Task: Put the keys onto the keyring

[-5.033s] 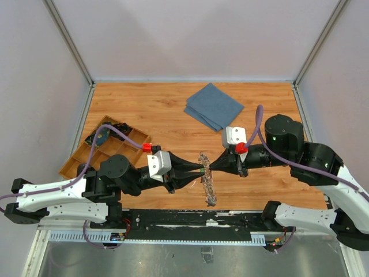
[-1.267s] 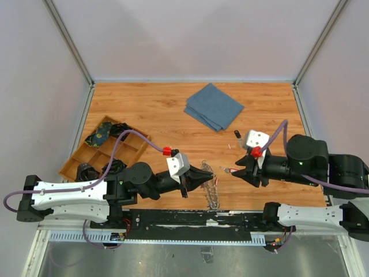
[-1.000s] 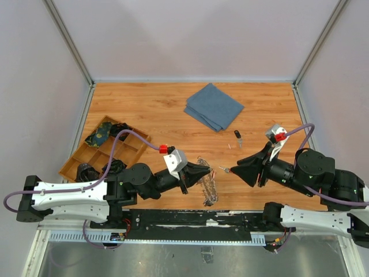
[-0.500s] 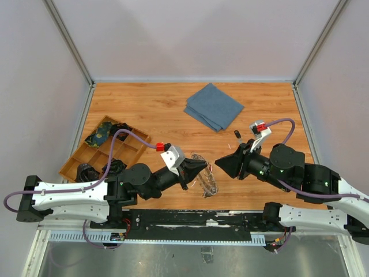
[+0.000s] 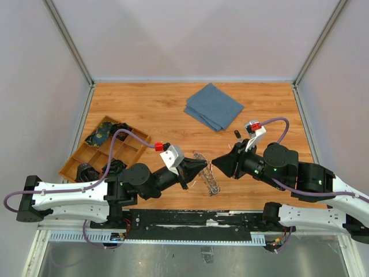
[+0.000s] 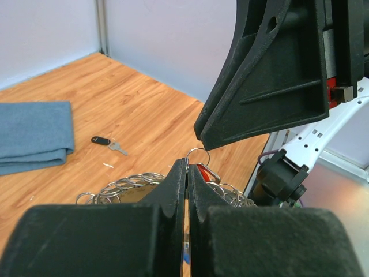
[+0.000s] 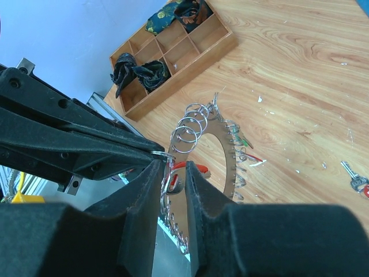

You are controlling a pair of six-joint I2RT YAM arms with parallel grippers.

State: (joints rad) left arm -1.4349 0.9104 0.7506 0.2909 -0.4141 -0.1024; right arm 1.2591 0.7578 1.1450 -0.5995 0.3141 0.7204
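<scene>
The keyring (image 5: 211,183) is a flat silvery ring edged with many small split rings, tilted up off the table between the two arms. My left gripper (image 5: 204,164) is shut on one small split ring at its top edge (image 6: 186,164). My right gripper (image 5: 214,163) meets it tip to tip. Its jaws (image 7: 173,170) stand narrowly apart around a red-headed key (image 7: 188,167) that hangs at the keyring (image 7: 221,137). The same red key (image 6: 203,171) shows just behind my left fingertips. A black-headed key (image 5: 237,134) lies loose on the table.
A folded blue cloth (image 5: 214,107) lies at the back of the wooden table. A wooden compartment tray (image 5: 130,151) holding dark items sits at the left. Grey walls enclose the table on three sides.
My right gripper has moved away from the keyring and back to it, and its jaws have narrowed. My left gripper has closed, lifting the ring slightly.
</scene>
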